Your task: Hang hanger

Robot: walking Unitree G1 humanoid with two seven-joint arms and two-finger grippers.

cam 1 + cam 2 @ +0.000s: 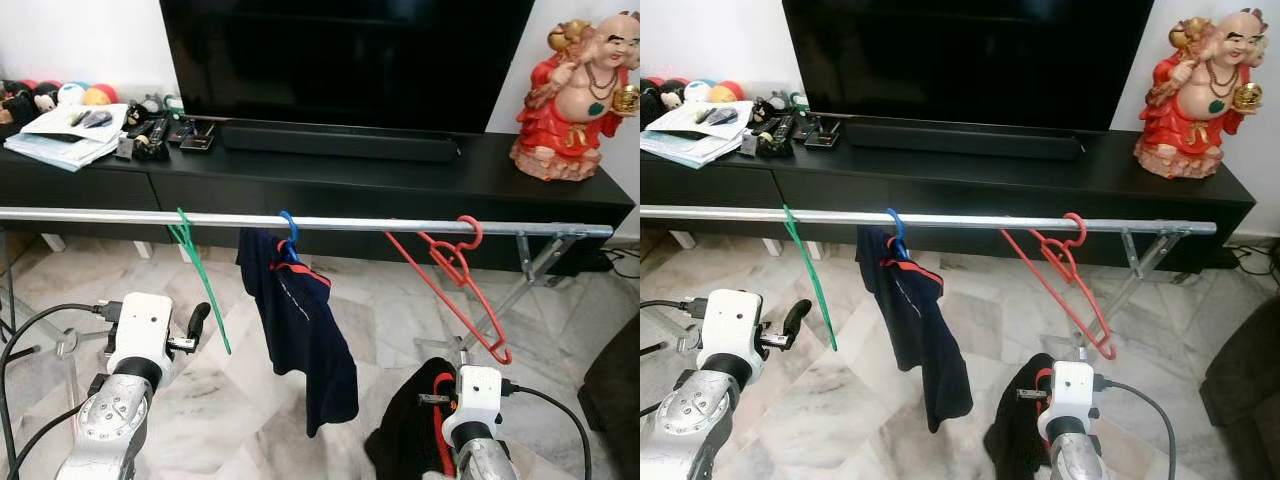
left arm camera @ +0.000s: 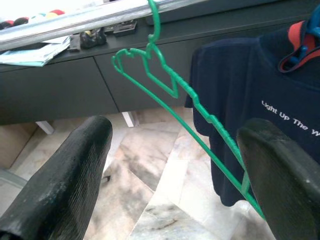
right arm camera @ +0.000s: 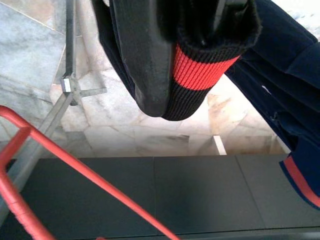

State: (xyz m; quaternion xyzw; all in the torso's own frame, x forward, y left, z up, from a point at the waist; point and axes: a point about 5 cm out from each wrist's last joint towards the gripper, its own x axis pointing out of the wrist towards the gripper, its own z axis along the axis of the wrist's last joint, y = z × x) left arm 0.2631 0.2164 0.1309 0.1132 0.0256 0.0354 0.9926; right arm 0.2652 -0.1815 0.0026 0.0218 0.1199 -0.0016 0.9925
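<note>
Across the middle of the head views runs the metal rail [image 1: 350, 222], and three hangers already sit on it: a bare green hanger [image 1: 200, 275] at left of centre, a blue hanger [image 1: 289, 235] carrying a navy shirt [image 1: 300, 325] in the centre, and a bare red hanger [image 1: 455, 285] tilted at right of centre. So, by my reading, the green one is hung; its hook is over the rail in my left wrist view, upper middle of the frame.

My left gripper [image 1: 195, 330] stands at lower left, just beside the green hanger's lower edge, fingers spread wide with the wire beyond the right one and apparently not touched.

My right gripper [image 3: 165, 60], at the bottom right of the head views, is clamped on a black garment with red stripes [image 1: 410, 430]; I cannot tell whether a hanger is inside it.

What is left, I judge, is drawing my left arm clear and getting that dark garment up onto the rail, perhaps on the red hanger.
</note>
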